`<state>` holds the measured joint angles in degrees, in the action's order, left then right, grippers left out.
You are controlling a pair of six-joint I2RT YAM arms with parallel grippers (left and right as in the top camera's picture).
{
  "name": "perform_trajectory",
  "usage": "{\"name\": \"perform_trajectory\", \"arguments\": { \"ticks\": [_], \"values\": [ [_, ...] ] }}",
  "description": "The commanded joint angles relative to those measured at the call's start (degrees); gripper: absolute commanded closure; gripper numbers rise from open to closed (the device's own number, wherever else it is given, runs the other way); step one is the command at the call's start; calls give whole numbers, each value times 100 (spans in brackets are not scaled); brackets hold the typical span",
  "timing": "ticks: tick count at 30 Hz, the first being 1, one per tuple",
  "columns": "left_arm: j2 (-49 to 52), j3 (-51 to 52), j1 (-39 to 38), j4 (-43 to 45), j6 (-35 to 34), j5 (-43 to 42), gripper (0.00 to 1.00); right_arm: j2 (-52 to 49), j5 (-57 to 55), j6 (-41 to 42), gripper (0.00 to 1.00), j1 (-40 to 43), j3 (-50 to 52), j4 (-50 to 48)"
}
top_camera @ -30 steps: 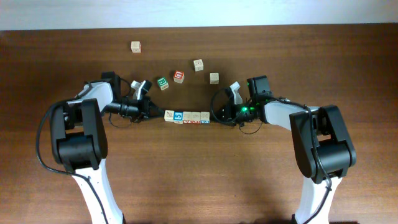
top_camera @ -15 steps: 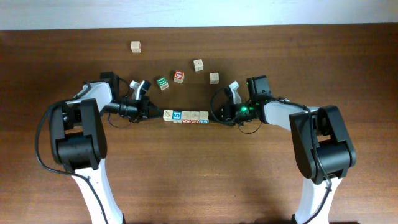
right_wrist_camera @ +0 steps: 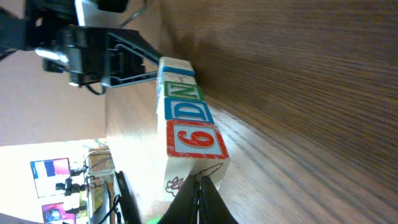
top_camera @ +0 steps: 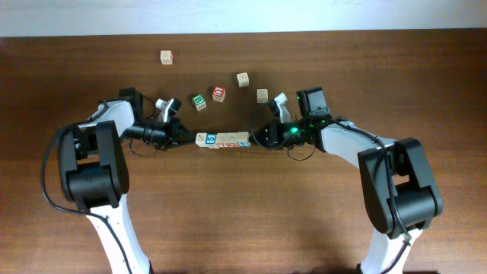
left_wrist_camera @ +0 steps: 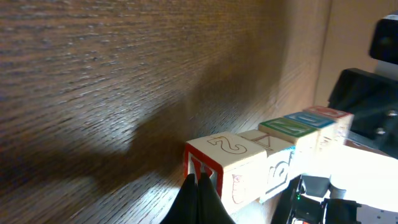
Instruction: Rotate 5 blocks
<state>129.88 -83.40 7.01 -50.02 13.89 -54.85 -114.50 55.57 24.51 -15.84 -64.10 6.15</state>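
The left gripper point(top_camera: 190, 138) has its fingers pressed together into one point, and that point is set against the left end of the row of five blocks point(top_camera: 223, 140). The right gripper point(top_camera: 256, 135), pinched flat the same way, butts against the row's right end, so the row sits squeezed between the two tips. Neither gripper holds anything between its fingers.

The row is tilted, its right end lifted off the wooden table point(top_camera: 243, 205), with its cubes face to face. From the right wrist, the end cube shows a red 6 point(right_wrist_camera: 198, 138).

On the side of the row away from the arm bases, other cubes lie loose. A green-lettered cube point(top_camera: 198, 101) and a red-faced cube point(top_camera: 219, 93) are near it, and a pale cube point(top_camera: 166, 57) is well apart.
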Motion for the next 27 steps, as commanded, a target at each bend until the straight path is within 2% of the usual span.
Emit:
{"name": "perform_trajectory", "arguments": {
  "ticks": [1,21,27],
  "values": [
    [44,22,-166,-17,-33,-236,100,92,50,111,95,-400,-208,-39],
    [44,22,-166,-17,-33,-225,100,92,-542,151,95,-826,-713,522],
    [44,22,-166,-17,-188,87,100,90,-852,151,95,-876,-750,715]
  ]
}}
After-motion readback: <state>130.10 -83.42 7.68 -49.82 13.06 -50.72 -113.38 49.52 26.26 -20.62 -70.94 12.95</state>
